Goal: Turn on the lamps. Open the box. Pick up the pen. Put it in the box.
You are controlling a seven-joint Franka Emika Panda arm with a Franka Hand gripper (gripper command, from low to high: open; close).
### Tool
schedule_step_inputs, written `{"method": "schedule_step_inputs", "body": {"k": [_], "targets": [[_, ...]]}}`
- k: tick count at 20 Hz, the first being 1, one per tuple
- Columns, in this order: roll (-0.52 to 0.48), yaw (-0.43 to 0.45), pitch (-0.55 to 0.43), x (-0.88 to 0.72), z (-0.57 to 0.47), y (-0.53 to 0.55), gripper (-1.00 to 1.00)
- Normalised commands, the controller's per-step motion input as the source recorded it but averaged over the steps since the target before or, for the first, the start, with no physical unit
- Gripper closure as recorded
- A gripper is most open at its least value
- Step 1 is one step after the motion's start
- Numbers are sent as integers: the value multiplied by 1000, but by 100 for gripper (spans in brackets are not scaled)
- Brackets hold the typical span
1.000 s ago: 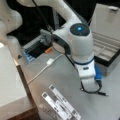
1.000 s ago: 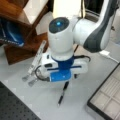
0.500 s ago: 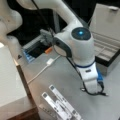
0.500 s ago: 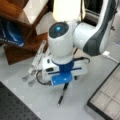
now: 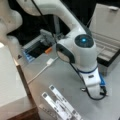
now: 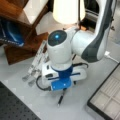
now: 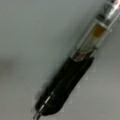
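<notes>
The slim black pen (image 6: 60,97) lies on the grey table, its lower end sticking out from under my hand. In the wrist view the pen (image 7: 75,72) fills the frame diagonally, black grip at lower left and clear barrel at upper right. My gripper (image 6: 64,87) hangs straight over it, close to the table, with its fingers hidden beneath the hand; it also shows in a front view (image 5: 96,90). The box (image 5: 110,60) stands open with its lid raised, and its pale inside shows behind the black rim (image 6: 93,103). The lamp shade (image 6: 66,11) glows.
White flat strips with dark squares (image 5: 60,105) lie at a front view's bottom and beside the wooden shelf (image 6: 22,32). A white cable (image 5: 41,71) runs across the table. A black perforated mat (image 6: 12,107) covers a front view's bottom left.
My hand has come down towards the table and the pen over the last second. The pen, box and strips have not moved.
</notes>
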Motion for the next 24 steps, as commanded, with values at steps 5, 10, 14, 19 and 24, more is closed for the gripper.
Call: {"method": "schedule_step_inputs", "body": {"k": [5,10,14,19,24], "targets": [[110,45,12,255,-23,-20,-100],[122,54,113,244,-20,-19,-100],[107,64,169,256,-40,-38,-100],[72,58,146,284,6,-56,-100],[46,51,123,280,31,-60,100]]}}
